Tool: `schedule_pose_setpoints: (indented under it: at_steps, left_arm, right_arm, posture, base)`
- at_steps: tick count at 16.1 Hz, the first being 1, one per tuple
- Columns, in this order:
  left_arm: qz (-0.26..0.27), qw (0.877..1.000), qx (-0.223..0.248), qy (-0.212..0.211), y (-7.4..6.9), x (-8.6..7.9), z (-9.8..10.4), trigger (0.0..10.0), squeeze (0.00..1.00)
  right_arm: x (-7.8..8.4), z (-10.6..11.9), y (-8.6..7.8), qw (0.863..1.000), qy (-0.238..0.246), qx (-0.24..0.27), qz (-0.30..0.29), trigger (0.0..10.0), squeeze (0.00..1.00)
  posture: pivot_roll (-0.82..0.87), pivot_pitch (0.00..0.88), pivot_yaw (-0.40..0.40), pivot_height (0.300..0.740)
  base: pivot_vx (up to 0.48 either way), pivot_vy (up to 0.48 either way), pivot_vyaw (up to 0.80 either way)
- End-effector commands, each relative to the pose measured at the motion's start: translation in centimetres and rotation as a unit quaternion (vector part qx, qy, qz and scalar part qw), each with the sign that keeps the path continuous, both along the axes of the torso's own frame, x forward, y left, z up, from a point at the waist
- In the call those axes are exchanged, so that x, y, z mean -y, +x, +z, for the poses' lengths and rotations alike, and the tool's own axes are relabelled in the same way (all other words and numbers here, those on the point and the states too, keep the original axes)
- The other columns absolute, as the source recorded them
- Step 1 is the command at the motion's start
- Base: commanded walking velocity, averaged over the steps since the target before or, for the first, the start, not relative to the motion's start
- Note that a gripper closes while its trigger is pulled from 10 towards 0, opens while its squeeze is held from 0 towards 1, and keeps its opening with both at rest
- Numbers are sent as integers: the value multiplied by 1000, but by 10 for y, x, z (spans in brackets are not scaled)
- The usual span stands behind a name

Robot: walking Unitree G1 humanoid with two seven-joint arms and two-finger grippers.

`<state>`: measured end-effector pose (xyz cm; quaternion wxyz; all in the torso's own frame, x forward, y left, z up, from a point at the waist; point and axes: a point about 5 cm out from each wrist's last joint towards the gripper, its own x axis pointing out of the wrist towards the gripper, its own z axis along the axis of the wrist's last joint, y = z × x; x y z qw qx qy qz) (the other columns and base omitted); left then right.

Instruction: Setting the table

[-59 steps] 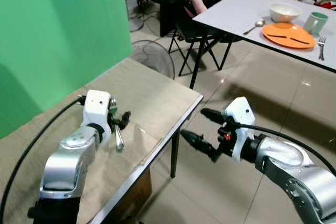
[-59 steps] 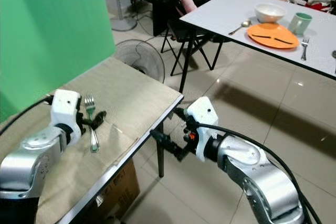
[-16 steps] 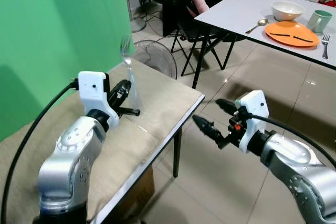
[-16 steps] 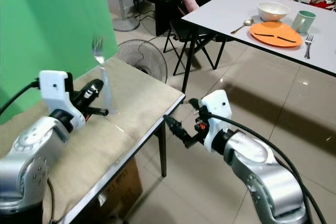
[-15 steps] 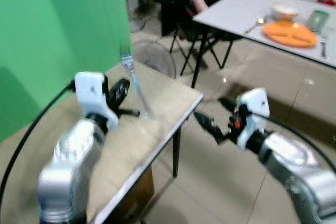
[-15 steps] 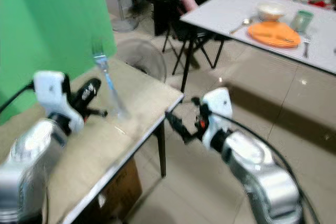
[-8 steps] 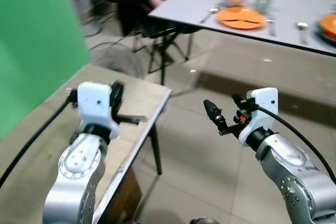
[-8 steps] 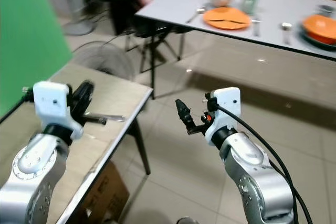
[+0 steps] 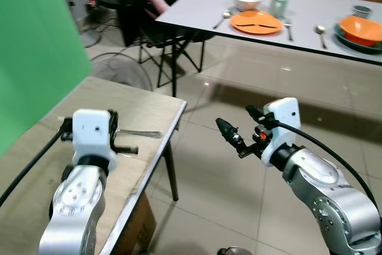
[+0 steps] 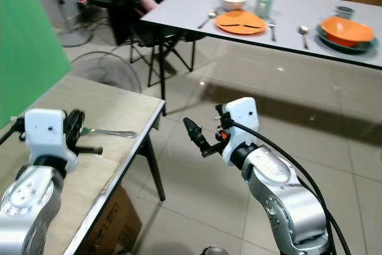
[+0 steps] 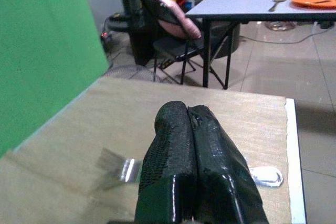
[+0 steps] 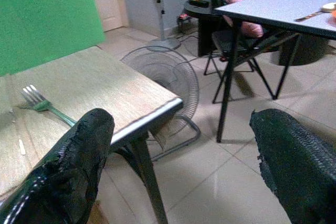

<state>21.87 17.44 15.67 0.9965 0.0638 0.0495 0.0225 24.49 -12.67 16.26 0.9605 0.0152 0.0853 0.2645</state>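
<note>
While the white dining table point(image 9: 334, 13) sits set far back, the near wooden table point(image 9: 71, 111) lies under the left gripper point(image 11: 195, 145), shut empty above a fork point(image 10: 110, 132) lying flat. Right gripper point(image 9: 239, 131) spread wide over floor.

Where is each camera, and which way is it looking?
Head eyes: from the head, looking forward and down at the wooden table; both arms show, the left gripper empty above the fork.
Left wrist: along its shut fingers, over the wooden table.
Right wrist: between the open right gripper, toward the fork.
Shared: fork, white table.
</note>
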Motion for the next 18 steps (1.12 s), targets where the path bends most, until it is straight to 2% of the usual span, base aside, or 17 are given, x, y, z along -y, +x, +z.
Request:
schedule_pose_setpoints:
  at_steps: [1,2,3,6,11,14,18]
  left_arm:
    - [-8,1000,7,-11,-2,4,5,10000,0]
    - [-10,1000,-1,-26,-3,6,4,10000,769]
    - [-13,999,-2,-43,-5,8,4,10000,1000]
    - [-17,999,0,-35,-3,9,4,10000,1000]
    - [-5,999,2,-46,-1,7,6,10000,1000]
    - [-1,999,7,-36,2,7,7,10000,1000]
    - [-1,1000,13,-29,2,3,8,10000,1000]
  right_arm:
    - [2,1,2,1000,1,4,-9,10000,0]
    - [2,0,2,1000,3,2,-8,10000,0]
    - [2,0,1,1000,3,1,-6,10000,0]
    - [2,-3,1,1000,2,-1,-11,10000,0]
    - [3,-4,3,1000,-19,7,-12,10000,0]
    - [3,-5,5,1000,-20,6,-12,10000,0]
    - [4,-7,5,1000,-11,1,-19,10000,0]
  posture:
    - [-66,0,40,740]
    - [-64,0,41,740]
    - [-64,0,41,740]
    - [-61,0,46,740]
    - [-62,0,47,740]
    - [-61,0,43,740]
    - [-56,0,43,740]
  base:
    - [0,0,0]
    - [0,0,0]
    - [0,0,0]
    - [0,0,0]
    - [0,0,0]
    - [0,0,275]
    - [330,0,0]
